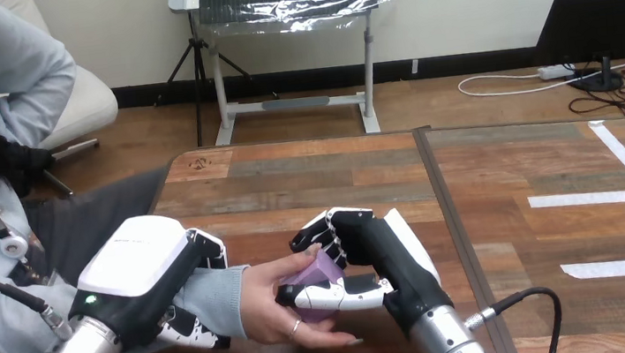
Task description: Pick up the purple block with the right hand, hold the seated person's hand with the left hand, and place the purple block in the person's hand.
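Pickup and hand-holding look done: the left hand (pixel 146 266) curls its fingers (pixel 191 331) round the person's wrist (pixel 216 298), while the right hand (pixel 382 253) pinches the purple block (pixel 322 273) in the person's grasp (pixel 273 316), release pending.

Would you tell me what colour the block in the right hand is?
The block is purple, clearest in the head view.

Shows purple block (pixel 322 273), tilted, at table's (pixel 291 179) 6 o'clock, pinched in right hand (pixel 371 250) while in person's grasp.
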You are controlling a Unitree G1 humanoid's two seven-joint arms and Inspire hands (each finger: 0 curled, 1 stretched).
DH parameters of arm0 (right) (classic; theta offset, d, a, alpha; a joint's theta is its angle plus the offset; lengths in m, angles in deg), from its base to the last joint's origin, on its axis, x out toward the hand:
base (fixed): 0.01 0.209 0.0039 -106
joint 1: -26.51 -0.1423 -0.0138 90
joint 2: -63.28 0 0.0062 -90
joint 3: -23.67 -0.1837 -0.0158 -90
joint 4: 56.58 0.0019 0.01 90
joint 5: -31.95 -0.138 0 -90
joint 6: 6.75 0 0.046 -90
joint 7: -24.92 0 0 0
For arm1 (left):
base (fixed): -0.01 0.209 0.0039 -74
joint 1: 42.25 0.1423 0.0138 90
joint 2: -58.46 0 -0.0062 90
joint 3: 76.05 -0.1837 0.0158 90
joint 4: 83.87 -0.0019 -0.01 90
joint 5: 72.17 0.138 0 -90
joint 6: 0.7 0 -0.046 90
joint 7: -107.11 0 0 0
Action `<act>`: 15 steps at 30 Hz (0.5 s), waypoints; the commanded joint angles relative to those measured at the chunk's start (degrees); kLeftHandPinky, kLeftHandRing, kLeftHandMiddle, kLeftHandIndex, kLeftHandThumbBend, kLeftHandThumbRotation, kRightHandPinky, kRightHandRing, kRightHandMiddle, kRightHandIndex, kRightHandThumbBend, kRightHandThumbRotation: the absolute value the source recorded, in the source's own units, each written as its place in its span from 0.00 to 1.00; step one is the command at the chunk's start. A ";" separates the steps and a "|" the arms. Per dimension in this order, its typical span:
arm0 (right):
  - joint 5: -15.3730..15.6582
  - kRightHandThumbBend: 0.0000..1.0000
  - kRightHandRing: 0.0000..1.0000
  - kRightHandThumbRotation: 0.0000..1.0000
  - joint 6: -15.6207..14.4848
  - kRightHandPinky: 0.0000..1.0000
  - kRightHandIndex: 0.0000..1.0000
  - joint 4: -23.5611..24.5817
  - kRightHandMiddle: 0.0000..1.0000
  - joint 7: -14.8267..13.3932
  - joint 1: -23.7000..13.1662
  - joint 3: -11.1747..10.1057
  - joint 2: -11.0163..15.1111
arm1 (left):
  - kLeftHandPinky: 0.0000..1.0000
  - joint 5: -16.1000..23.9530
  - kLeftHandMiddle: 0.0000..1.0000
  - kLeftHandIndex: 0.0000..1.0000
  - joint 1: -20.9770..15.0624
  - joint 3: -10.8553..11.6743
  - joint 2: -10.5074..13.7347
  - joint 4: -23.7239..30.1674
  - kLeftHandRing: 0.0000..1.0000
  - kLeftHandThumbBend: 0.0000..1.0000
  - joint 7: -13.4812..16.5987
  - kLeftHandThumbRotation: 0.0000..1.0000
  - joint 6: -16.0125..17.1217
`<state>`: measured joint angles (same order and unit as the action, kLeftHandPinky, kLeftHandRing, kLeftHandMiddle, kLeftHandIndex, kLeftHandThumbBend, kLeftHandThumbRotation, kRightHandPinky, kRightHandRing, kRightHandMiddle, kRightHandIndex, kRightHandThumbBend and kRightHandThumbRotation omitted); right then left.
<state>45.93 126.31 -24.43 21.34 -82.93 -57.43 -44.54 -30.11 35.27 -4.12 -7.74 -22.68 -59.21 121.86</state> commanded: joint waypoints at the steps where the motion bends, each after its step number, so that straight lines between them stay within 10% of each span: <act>1: 0.93 0.82 0.33 0.00 2.34 0.28 0.48 0.86 0.41 -0.22 -1.57 1.36 -1.12 | 0.25 -1.86 0.33 0.33 -4.25 3.11 -1.04 5.51 0.28 0.85 2.00 0.00 1.33; 15: 2.33 0.80 0.33 0.00 2.35 0.28 0.48 0.01 0.42 -1.49 -1.59 2.20 -0.98 | 0.25 -1.82 0.33 0.33 -3.51 3.58 -1.31 6.41 0.28 0.87 2.88 0.00 1.30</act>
<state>47.07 126.99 -24.44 19.69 -82.58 -56.86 -44.76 -30.10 35.60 -3.89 -7.75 -22.42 -59.19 121.86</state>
